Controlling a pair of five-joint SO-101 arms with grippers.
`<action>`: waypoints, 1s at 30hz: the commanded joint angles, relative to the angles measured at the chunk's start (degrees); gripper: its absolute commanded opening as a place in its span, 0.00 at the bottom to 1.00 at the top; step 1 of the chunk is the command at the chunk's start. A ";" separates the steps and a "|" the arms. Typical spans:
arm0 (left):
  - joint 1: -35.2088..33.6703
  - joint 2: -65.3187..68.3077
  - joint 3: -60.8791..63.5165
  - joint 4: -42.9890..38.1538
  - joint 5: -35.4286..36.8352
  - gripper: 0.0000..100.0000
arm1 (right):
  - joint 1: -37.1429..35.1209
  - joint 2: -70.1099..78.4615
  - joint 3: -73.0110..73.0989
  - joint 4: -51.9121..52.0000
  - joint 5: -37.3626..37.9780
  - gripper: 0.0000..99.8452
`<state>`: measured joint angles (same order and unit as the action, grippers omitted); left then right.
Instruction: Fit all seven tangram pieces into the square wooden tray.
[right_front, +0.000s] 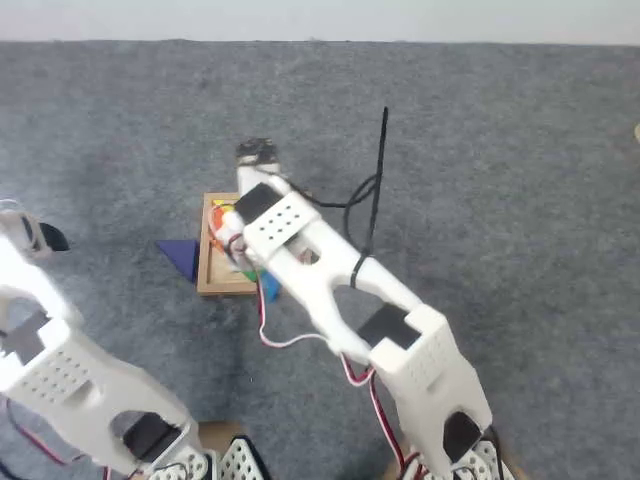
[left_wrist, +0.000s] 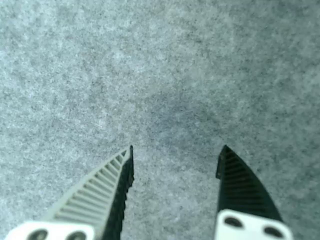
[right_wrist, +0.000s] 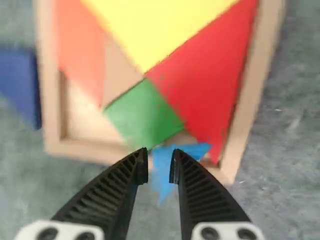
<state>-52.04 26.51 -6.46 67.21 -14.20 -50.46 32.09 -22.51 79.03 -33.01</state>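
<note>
Step in hand, as I judge it: seating the light blue piece. The right jaws stand narrow and look pinched on it, right at the near rim of the tray, with the piece's tip reaching over the rim toward the gap beside the green piece and the red piece. Already lying in the tray are the yellow piece and the orange piece. A tan patch between orange and green could be a piece or bare tray floor; I cannot tell. The dark blue piece lies on the grey surface just outside the tray's left side wall. The left jaws are wide apart with nothing between them, hanging over bare surface well away from the tray. Next move probably calls for turning the light blue piece to match the open corner, lowering it flat, then releasing. The dark blue piece is yet to be fetched.
</note>
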 joint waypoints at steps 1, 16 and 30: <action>0.09 -0.44 -2.15 -0.88 -0.09 0.26 | -0.92 -7.69 0.00 1.98 2.46 0.09; 0.09 -0.44 -2.15 -0.62 -0.09 0.26 | -5.32 -9.98 15.47 -6.99 2.73 0.09; 0.00 -0.44 -2.07 -0.62 -0.09 0.26 | -1.80 -11.82 15.30 -7.87 5.01 0.09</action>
<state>-52.04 26.51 -6.46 67.21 -14.20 -53.71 25.93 -6.51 69.63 -28.97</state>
